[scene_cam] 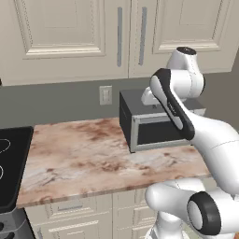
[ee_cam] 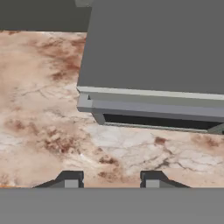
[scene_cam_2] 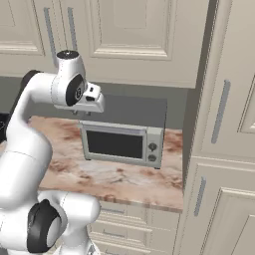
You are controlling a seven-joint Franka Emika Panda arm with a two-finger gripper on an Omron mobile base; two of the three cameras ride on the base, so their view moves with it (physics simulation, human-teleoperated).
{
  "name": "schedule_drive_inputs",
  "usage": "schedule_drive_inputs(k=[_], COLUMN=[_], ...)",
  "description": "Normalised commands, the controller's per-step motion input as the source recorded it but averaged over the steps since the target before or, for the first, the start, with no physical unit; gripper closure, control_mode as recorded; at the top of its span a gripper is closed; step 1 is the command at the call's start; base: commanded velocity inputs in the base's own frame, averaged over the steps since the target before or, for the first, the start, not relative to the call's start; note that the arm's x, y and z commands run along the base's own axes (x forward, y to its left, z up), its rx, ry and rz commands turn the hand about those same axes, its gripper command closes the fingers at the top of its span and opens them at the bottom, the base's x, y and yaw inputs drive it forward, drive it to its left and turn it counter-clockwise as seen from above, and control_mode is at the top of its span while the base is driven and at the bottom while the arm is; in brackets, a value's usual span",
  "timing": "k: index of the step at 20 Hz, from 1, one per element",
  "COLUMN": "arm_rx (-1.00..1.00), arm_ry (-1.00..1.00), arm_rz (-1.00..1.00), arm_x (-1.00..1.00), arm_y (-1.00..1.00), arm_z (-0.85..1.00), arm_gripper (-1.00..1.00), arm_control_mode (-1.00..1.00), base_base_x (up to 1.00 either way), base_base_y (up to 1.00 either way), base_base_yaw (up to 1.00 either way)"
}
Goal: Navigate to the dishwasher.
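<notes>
The empty fingers (ee_cam: 111, 180) hang parted over the brown marbled stone surface (scene_cam: 79, 158) before a black-and-silver microwave box (scene_cam_2: 122, 142); the dishwasher should be rigid, taken by its handle.

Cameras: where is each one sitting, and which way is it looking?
Left base view: behind the arm's left, facing the counter; arm at lower right.
Right base view: behind its right, facing the microwave; arm at lower left.
Hand view: on the hand, looking down at the microwave's top; gripper fingertips apart at the bottom.
All three share microwave and counter.
</notes>
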Motion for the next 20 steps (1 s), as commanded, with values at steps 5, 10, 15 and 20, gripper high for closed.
schedule_drive_inputs(k=[5, 10, 15, 20], arm_rx=[0.00, -0.02, 0.00, 0.01], arm_ry=[-0.09, -0.25, -0.31, -0.15], arm_rz=[0.00, 0.03, 0.00, 0.00], arm_x=[-0.51, -0.99, -0.94, -0.75], arm_y=[0.00, 0.05, 0.00, 0.00], arm_z=[0.01, 0.00, 0.10, 0.04], arm_gripper=[-1.00, -1.00, -1.00, -1.00], arm_control_mode=[-1.00, -1.00, -1.00, -1.00], base_base_x=[0.00, 0.00, 0.00, 0.00], base_base_y=[0.00, 0.00, 0.00, 0.00], base_base_yaw=[0.00, 0.00, 0.00, 0.00])
